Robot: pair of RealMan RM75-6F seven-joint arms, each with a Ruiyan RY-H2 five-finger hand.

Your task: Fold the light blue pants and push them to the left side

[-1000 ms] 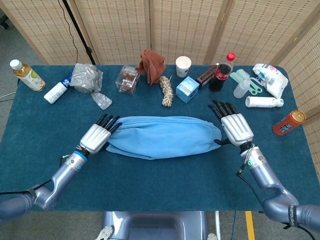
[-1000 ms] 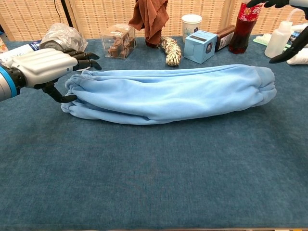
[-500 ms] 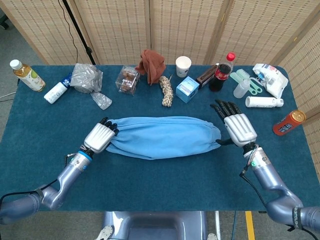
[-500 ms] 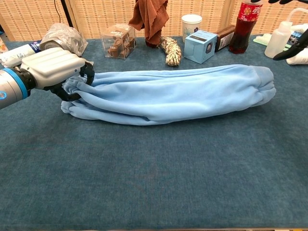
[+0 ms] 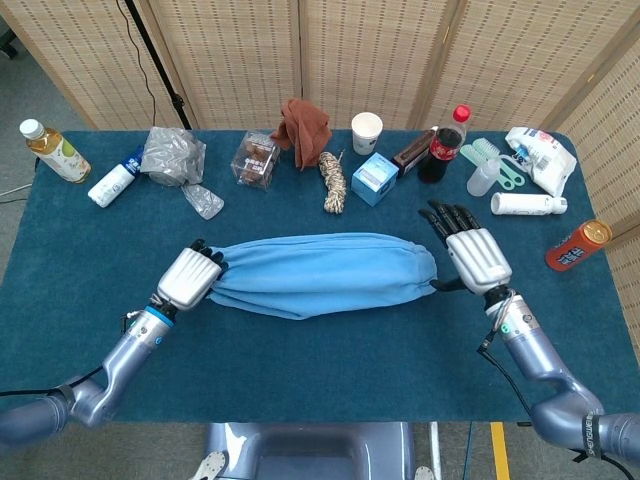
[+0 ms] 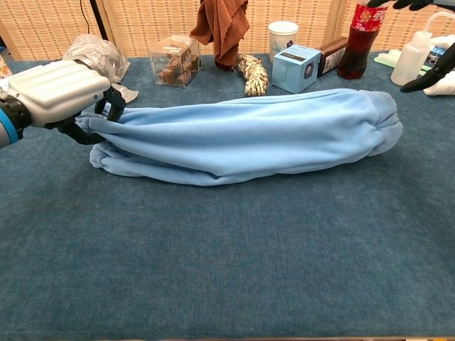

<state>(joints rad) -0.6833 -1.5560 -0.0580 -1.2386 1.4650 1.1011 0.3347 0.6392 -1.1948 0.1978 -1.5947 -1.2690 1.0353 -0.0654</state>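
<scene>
Fingers of the left hand (image 6: pixel 53 91) are curled around the bunched left end of the light blue pants (image 5: pixel 320 273), lifting a fold of fabric just clear of the layers beneath, as the chest view shows. The right hand (image 5: pixel 472 252) is empty, its dark fingers (image 5: pixel 447 217) spread and pointing away from the robot, its palm just beside the right end of the pants; whether the thumb touches the cloth cannot be told. The pants lie as a long, narrow roll across the middle of the blue table (image 5: pixel 320 380), already doubled lengthwise, with the cola bottle (image 5: pixel 445 143), light blue box (image 5: pixel 375 179) and coil of rope (image 5: pixel 332 180) lined up behind them along the far edge.

The step in hand appears to be straightening the roll: pulling its left end outward to the left. The next move likely calls for the left hand to lay its pinched end down at the left, let go and draw back without letting the lower layers drag, or for the right hand to close on its own end first. The soft fleece-like fabric could slump or unroll if lifted from a single point. Only after the folding would the bundle be ready to be pushed to the left of its present spot.
</scene>
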